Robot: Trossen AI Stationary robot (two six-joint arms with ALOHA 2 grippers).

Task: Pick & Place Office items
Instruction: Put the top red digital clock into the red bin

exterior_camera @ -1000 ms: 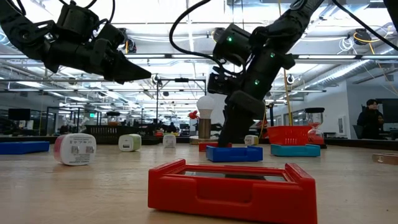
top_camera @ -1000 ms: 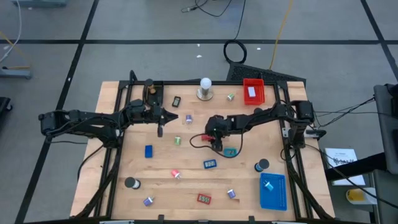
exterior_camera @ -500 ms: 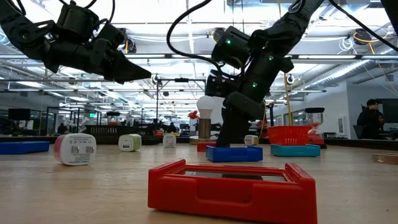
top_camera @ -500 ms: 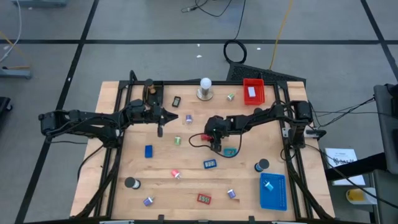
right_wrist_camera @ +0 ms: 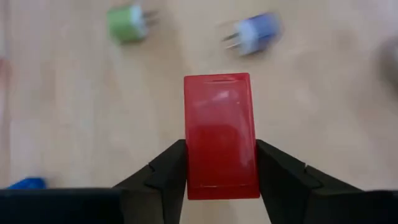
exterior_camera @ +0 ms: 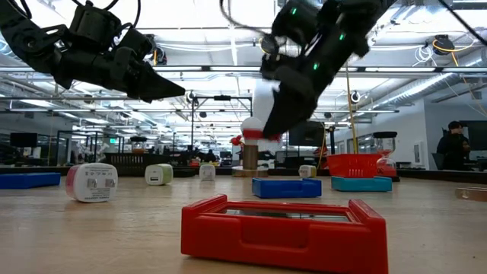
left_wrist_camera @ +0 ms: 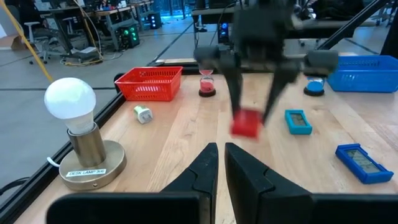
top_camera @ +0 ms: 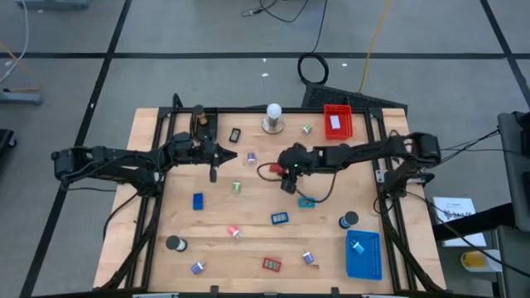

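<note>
My right gripper (top_camera: 286,177) is above the middle of the table and is shut on a small red block (right_wrist_camera: 221,137). The block also shows in the left wrist view (left_wrist_camera: 245,122) and, blurred, in the low view (exterior_camera: 253,137). My left gripper (top_camera: 214,171) hangs shut and empty over the table's left middle, and its fingers show in its own wrist view (left_wrist_camera: 218,163). Loose office items lie flat on the table: a teal piece (top_camera: 306,201), a blue piece (top_camera: 279,218), a blue block (top_camera: 198,201), a green plug (top_camera: 236,187) and a purple plug (top_camera: 251,156). My right gripper pinches the red block's two long sides (right_wrist_camera: 189,171) between its two fingers, at the end nearer the wrist. The fingers (left_wrist_camera: 231,93) come from above and point down. The block hangs below them, lifted clear of the table.
A light bulb on a round base (top_camera: 272,118) and a red basket (top_camera: 337,121) stand at the far edge. A blue tray (top_camera: 363,254) lies at the near right and a red frame (top_camera: 272,264) near the front edge. Small rolls (top_camera: 175,242) (top_camera: 349,219) and plugs are scattered about.
My right gripper has risen from the table beside the teal piece and moved a little toward the far edge. It has closed on the red block, which has been lifted clear of the table.
</note>
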